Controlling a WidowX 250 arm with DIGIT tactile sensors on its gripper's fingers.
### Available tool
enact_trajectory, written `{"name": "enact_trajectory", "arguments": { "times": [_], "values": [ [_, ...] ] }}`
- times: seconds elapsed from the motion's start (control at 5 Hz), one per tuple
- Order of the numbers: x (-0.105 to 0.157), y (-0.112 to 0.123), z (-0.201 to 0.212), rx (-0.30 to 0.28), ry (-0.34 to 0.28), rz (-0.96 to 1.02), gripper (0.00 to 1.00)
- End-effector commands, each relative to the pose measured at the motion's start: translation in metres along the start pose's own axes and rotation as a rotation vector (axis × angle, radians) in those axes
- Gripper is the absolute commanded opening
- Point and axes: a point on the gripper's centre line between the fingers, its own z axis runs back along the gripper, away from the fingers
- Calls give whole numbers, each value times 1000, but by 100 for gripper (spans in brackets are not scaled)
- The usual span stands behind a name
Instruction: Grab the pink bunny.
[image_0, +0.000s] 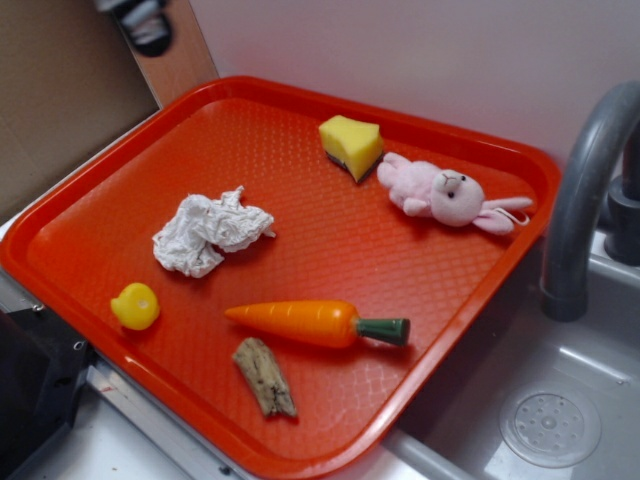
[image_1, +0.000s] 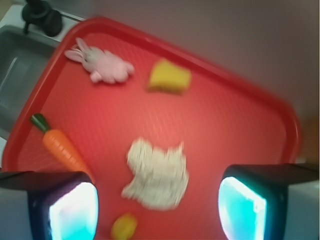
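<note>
Reaching for the pink bunny (image_0: 443, 192) beside the yellow sponge (image_0: 351, 144), the fingers (image_1: 73, 208), spread and empty, should straddle its body.

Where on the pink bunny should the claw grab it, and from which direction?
Probably the plump body of the pink bunny, from straight above. It lies flat on the red tray, so its sides are exposed, while its ears are thin and floppy. The yellow sponge sits close, so the open gripper should avoid that side.

pink bunny (image_0: 440, 192) open above | sponge (image_0: 350, 145) just beside | tray rim (image_0: 535, 215) near
</note>
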Motion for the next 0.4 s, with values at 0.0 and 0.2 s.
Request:
{"name": "enact_trajectory", "arguments": {
  "times": [0.0, 0.2],
  "values": [
    [78, -12, -57, 36, 30, -321, 100],
    [88, -25, -91, -33, 40, -468, 100]
  ]
}}
